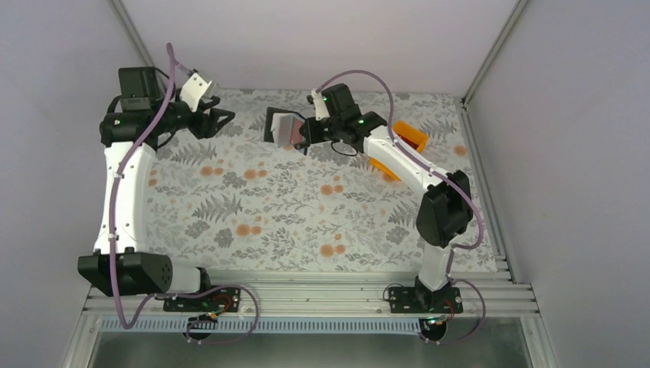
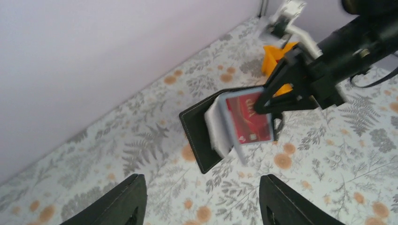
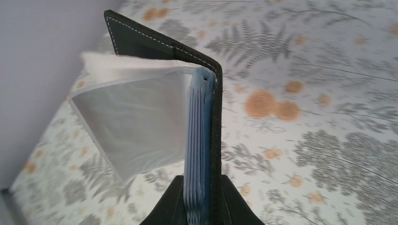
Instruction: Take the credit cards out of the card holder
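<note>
The right hand (image 3: 201,197) is clamped on the lower edge of the black card holder (image 2: 199,131) and holds it upright and open above the floral desk (image 1: 306,222), to the left of the orange bin (image 2: 273,58) and nearer the back wall than the arm bases. The cover swings away from the bin, and a fan of clear sleeves (image 3: 136,117) spreads out from the spine. A red credit card (image 2: 248,117) sits in the outermost sleeve, on the side of the holder that faces the left arm. Whether more cards lie behind it cannot be told.

The left hand (image 2: 201,187) is further from the bin than the holder, well apart from it, its fingers spread with nothing between them.

The step in hand looks like the left hand's approach to that red card. To do it well, line the fingers up with the card's free edge, not the sleeve's. Come in flat to the card face so one finger slips on each side, and pinch only the exposed edge. Then draw along the sleeve's opening while the right hand holds firm. The sleeves are floppy and could be caught along with the card.
</note>
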Available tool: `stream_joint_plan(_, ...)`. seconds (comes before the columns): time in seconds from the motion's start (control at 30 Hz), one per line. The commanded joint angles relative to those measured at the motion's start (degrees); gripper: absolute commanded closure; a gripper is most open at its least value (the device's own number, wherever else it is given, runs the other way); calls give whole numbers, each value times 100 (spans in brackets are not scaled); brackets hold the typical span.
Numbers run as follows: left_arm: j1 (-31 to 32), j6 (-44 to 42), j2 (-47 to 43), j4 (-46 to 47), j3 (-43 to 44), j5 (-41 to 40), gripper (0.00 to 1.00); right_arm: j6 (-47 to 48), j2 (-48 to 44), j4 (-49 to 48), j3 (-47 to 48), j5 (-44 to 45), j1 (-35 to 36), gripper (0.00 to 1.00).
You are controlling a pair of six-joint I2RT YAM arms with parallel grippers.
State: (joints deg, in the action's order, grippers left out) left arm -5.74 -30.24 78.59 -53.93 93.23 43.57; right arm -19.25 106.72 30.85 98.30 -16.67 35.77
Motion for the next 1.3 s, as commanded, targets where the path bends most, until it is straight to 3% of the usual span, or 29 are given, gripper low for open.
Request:
stream_joint_plan(0.0,586,346,-78,65,149,290,46,-233,86,158,494,1355,203,96)
stream_joint_plan(0.1,1453,330,77,12,-165,692,50,-112,272,352,742,1281,256,96)
stream_joint_plan(0.2,1747,703,284,398,-618,980,57,135,252,234,756,936,315,96)
stream_joint_plan(0.3,1752,1097,420,928,-936,566,67,331,-95,-233,391,216,317,96)
stream_joint_plan(0.63,1758,1292,571,1194,-1115,849,67,450,-253,-581,131,-681,303,96)
stream_joint_plan(0.97,1220,1732,700,1484,-1305,-612,63,737,-597,-658,-37,-946,308,96)
stream_joint_plan(1.13,1224,1387,538,1433,-1364,330,63,1030,-706,-755,-95,-1372,309,96)
stream_joint_plan(1.27,1242,873,378,1249,-1404,1153,68,1224,-751,-702,-117,-1396,308,96)
